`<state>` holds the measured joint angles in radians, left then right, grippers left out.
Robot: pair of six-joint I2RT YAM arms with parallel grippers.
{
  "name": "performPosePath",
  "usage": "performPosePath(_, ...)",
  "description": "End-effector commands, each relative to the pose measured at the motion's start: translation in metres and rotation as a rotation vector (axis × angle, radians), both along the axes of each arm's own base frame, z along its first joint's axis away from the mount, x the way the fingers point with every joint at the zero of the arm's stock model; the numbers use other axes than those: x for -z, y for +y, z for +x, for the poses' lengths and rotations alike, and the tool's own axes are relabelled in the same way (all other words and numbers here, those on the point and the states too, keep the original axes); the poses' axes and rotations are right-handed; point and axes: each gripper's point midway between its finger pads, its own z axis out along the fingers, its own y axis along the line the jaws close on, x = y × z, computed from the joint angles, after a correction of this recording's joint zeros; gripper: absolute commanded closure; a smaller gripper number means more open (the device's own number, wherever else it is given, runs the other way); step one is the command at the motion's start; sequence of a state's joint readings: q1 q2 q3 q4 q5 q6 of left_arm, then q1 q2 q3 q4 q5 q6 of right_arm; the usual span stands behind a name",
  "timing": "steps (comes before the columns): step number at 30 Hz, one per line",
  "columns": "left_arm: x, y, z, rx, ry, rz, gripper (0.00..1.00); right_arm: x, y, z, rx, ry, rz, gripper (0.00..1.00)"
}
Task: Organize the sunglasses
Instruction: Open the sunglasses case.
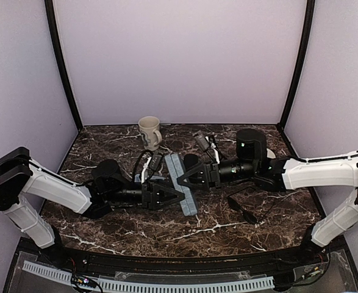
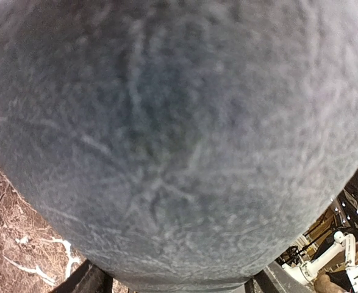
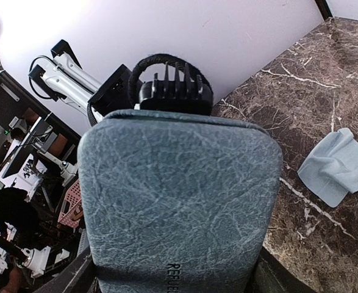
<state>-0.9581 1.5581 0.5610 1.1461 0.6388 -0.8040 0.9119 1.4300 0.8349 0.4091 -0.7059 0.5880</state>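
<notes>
- Setting: dark veined marble table [image 1: 105, 143] boxed in by pale lilac walls [image 1: 179, 61]; a cream mug [image 1: 149, 132] stands at the back.
- Grey-blue case [image 1: 177, 166]: held up above mid-table, caught between the two arms. Whether it is open, I cannot tell.
- Left gripper [image 1: 175, 197]: clamped on the case's near end, as far as I can judge; the case fills its wrist view.
- Right gripper [image 1: 183, 180]: jaws either side of the case. I cannot tell whether they grip it.
- Thin-framed sunglasses [image 1: 244, 209]: on the marble right of the case, beside the right forearm, outside any case.
- Black-framed sunglasses [image 1: 201, 141]: probably the dark item behind the right arm; too small to be certain.
- Pale blue cloth [image 3: 336, 166]: lying loose on the table.
- Hazard, judged: uneven pulls from two arms could twist the case free.
- Hazard, judged: a low sweep of the right forearm could drag the thin pair off the table edge.
</notes>
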Motion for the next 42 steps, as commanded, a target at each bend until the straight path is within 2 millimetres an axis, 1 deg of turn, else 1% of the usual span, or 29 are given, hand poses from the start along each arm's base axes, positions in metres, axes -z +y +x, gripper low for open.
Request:
performPosePath(1, -0.023, 0.001, -0.005, 0.021, -0.054, -0.072, 1.00, -0.013, 0.005, -0.006, -0.042, -0.045, 0.048, 0.38)
performPosePath(4, -0.027, 0.002, -0.010, 0.045, -0.069, -0.098, 1.00, -0.013, 0.004, -0.007, -0.055, -0.038, 0.059, 0.44)
performPosePath(9, -0.032, 0.001, -0.018, 0.098, -0.078, -0.124, 1.00, -0.009, -0.002, -0.005, -0.060, -0.015, 0.067, 0.48)
performPosePath(13, -0.032, 0.001, -0.020, 0.102, -0.098, -0.108, 1.00, -0.002, -0.007, 0.002, -0.040, 0.012, 0.059, 0.48)
performPosePath(14, -0.035, 0.001, -0.021, 0.099, -0.114, -0.106, 1.00, 0.001, -0.009, 0.005, -0.032, 0.020, 0.052, 0.47)
performPosePath(19, -0.042, 0.001, -0.026, 0.093, -0.177, -0.076, 1.00, 0.014, -0.019, 0.022, 0.039, 0.056, 0.013, 0.41)
performPosePath(22, -0.045, 0.001, -0.027, 0.089, -0.202, -0.063, 1.00, 0.023, -0.020, 0.029, 0.071, 0.065, -0.025, 0.38)
performPosePath(29, -0.049, 0.002, -0.030, 0.088, -0.223, -0.063, 1.00, 0.043, -0.026, 0.046, 0.173, 0.071, -0.123, 0.39)
performPosePath(33, -0.052, 0.003, -0.032, 0.088, -0.231, -0.071, 1.00, 0.051, -0.031, 0.049, 0.192, 0.082, -0.141, 0.39)
performPosePath(42, -0.058, 0.007, -0.038, 0.107, -0.251, -0.100, 1.00, 0.055, -0.039, 0.052, 0.195, 0.081, -0.142, 0.39)
